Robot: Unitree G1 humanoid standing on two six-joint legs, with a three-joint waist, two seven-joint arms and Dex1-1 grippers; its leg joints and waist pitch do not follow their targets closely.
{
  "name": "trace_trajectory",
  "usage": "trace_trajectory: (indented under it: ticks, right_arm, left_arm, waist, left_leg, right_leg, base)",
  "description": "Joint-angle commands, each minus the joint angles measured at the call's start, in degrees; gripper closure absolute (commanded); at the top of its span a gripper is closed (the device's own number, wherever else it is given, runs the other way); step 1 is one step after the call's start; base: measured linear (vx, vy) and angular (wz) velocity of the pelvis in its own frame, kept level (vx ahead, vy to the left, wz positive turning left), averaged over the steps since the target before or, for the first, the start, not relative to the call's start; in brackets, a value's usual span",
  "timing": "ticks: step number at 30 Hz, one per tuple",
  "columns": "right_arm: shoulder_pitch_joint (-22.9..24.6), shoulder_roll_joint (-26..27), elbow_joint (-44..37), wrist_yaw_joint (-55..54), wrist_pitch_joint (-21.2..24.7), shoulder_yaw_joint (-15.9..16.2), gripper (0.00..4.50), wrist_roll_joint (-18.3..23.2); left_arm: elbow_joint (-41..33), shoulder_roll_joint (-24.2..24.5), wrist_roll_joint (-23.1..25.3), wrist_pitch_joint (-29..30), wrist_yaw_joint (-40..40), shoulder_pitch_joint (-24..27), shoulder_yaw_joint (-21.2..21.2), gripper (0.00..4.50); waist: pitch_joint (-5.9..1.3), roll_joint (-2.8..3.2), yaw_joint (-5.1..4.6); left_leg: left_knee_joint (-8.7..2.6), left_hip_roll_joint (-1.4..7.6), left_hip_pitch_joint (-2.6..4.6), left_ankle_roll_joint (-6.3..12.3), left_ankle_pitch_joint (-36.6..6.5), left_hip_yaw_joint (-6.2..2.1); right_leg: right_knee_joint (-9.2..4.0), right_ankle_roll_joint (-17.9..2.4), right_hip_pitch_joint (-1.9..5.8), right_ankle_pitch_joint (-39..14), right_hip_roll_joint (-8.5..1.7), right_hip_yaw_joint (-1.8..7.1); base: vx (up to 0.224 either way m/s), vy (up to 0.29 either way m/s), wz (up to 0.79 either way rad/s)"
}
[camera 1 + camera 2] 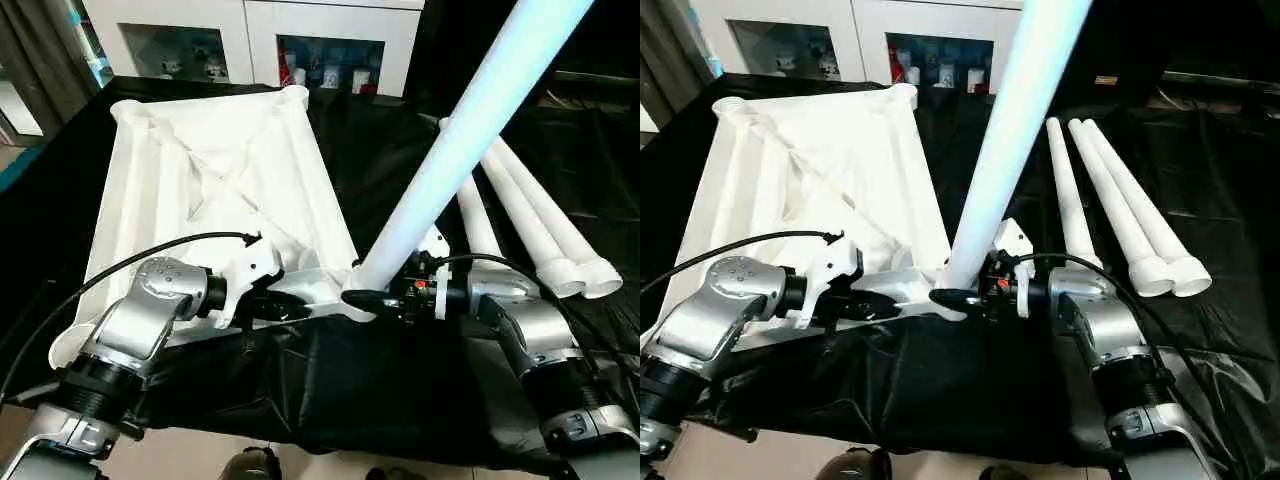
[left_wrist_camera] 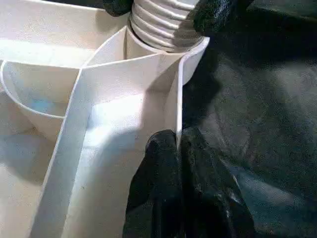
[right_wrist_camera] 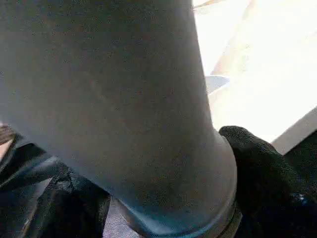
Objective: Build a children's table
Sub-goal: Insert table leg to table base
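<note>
Table top (image 1: 215, 185): white moulded plastic, lying underside up on black cloth (image 1: 330, 390); ribs and round corner sockets exposed. Taken here as the landmark for all positions.

Near right corner socket (image 2: 190, 47): at the top's edge nearest the robot, on its right side. It holds the ribbed foot of one leg.

Standing leg (image 1: 470, 130): long white tube, foot seated in that socket, shaft rising at a tilt to the right, out past the right side of the top.

Right gripper (image 1: 385, 297): just beside the near right corner of the top, outside its edge. Its two black fingers (image 3: 257, 168) are closed around the base of the standing leg, one on each side of the tube, directly above the socket rim.

Left gripper (image 2: 179, 148): on the near edge of the top, just left of the same corner socket. Its black fingers are pinched together on the thin upright wall of the rim, one finger inside the wall and one outside. The standing leg's foot is close ahead of these fingertips.

Spare legs (image 1: 1120, 210): three white tubes lying side by side on the cloth, to the right of the top and apart from it, flared ends towards the robot.

Cabinet (image 1: 250, 35): white, glass doors, beyond the far edge of the top.
</note>
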Motion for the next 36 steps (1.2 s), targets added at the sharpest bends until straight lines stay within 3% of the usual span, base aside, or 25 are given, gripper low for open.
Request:
trace_trajectory:
  ticks: [1,3,11,12,18,21,25,29,32,33,34,36]
  right_arm:
    - [0.9,-0.6,4.5,-0.1,2.1,3.2,1.54,-3.1]
    - [0.8,-0.8,5.2,0.4,2.9,4.1,1.54,-3.7]
    - [-0.1,-0.8,8.0,2.1,3.3,6.1,1.55,-5.0]
    - [-0.3,-0.6,8.4,1.9,3.1,6.2,1.55,-5.1]
    - [-0.5,0.8,8.5,-1.8,1.9,4.4,1.55,-4.6]
    - [-0.2,3.0,10.0,-9.3,1.7,2.1,1.55,-5.0]
    - [-0.2,5.7,13.5,-17.0,0.4,0.5,1.58,-5.7]
    - [-0.7,10.1,16.9,-26.1,0.9,-0.6,1.59,-6.5]
    - [-2.3,13.5,20.6,-32.9,1.1,-2.6,1.59,-6.2]
    - [-3.3,15.1,23.0,-36.6,0.7,-3.6,1.59,-6.0]
    - [-4.9,17.4,26.5,-41.8,-0.4,-5.1,1.59,-5.5]
    - [-5.5,18.2,27.8,-43.6,-0.8,-5.7,1.59,-5.3]
  left_arm:
    - [-4.6,-0.1,-3.8,0.4,-3.5,0.3,-1.1,4.5]
    - [-5.4,0.1,-3.9,0.9,-4.1,0.7,-1.4,4.5]
    - [-7.5,1.1,-4.2,2.6,-5.2,1.8,-2.2,4.5]
    - [-7.5,1.2,-4.2,2.7,-5.2,1.8,-2.3,4.5]
    - [-6.9,0.6,-3.4,2.4,-3.0,1.6,-1.7,4.5]
    - [-5.0,-1.1,-2.3,2.8,0.7,0.5,-1.1,4.5]
    - [-2.2,-4.0,-0.7,5.2,6.9,-1.6,-0.3,4.5]
    - [-0.3,-8.9,0.3,9.4,13.5,-4.0,0.3,4.5]
    - [1.2,-13.0,1.6,11.9,19.0,-5.8,0.6,4.5]
    - [2.5,-15.6,2.5,12.8,23.2,-6.8,1.2,4.5]
    - [4.0,-19.6,3.4,14.3,29.1,-8.1,2.3,4.5]
    - [4.3,-21.0,3.4,15.0,31.0,-8.5,2.7,4.5]
  waist:
    - [-4.22,0.83,-0.13]
    - [-3.65,0.84,-0.27]
    - [-2.54,0.82,-0.92]
    - [-2.36,1.03,-0.94]
    - [-1.63,0.8,-1.17]
    - [-1.22,0.74,-1.24]
    - [-1.04,0.86,-1.57]
    - [-0.71,0.96,-2.14]
    - [0.18,0.95,-2.62]
    - [0.08,1.15,-2.8]
    - [0.13,1.22,-2.88]
    - [-0.13,0.98,-2.85]
  left_leg:
    - [-3.73,3.77,1.8,3.79,-7.8,-1.83]
    - [-3.96,3.77,1.76,3.42,-8.6,-1.89]
    - [-4.68,3.87,1.96,2.0,-12.5,-2.02]
    - [-4.81,3.89,2.02,1.66,-13.2,-2.06]
    - [-5.57,4.0,2.43,0.0,-17.6,-2.17]
    - [-5.96,3.94,2.67,-1.07,-19.7,-2.36]
    - [-6.29,3.88,3.05,-2.2,-21.1,-2.53]
    - [-6.82,3.81,2.83,-2.52,-21.7,-2.77]
    - [-6.8,3.62,3.76,-2.84,-27.2,-3.03]
    - [-6.76,3.5,4.31,-3.43,-28.7,-3.23]
    - [-6.85,3.44,4.36,-3.54,-29.3,-3.56]
    - [-7.23,3.43,4.04,-3.35,-28.0,-3.66]
  right_leg:
    - [-3.49,-17.9,2.69,2.1,-5.1,2.73]
    - [-3.73,-17.6,2.57,0.6,-5.08,2.78]
    - [-4.48,-16.7,2.22,-5.0,-5.16,3.01]
    - [-4.6,-16.5,2.11,-6.0,-5.21,3.07]
    - [-5.56,-14.8,1.89,-14.1,-5.46,3.43]
    - [-6.19,-13.3,1.61,-20.1,-5.76,3.7]
    - [-6.84,-11.7,1.2,-23.7,-5.8,3.75]
    - [-6.98,-11.2,1.41,-24.0,-5.79,3.53]
    - [-8.17,-8.9,0.48,-33.5,-6.14,3.8]
    - [-8.43,-8.1,0.37,-36.5,-6.18,3.61]
    - [-8.75,-7.2,0.45,-38.2,-6.29,3.46]
    - [-8.87,-6.6,0.92,-36.3,-6.21,3.28]
  base:
    - [0.0,0.0,0.0]
    - [0.0,0.0,0.0]
    - [0.0,0.0,0.0]
    - [0.0,0.0,0.0]
    - [0.0,0.0,0.0]
    - [0.0,0.0,0.0]
    - [0.0,0.0,0.0]
    - [0.0,0.0,0.0]
    - [0.0,0.0,0.0]
    - [0.0,0.0,0.0]
    - [0.0,0.0,0.0]
    - [0.0,0.0,0.0]
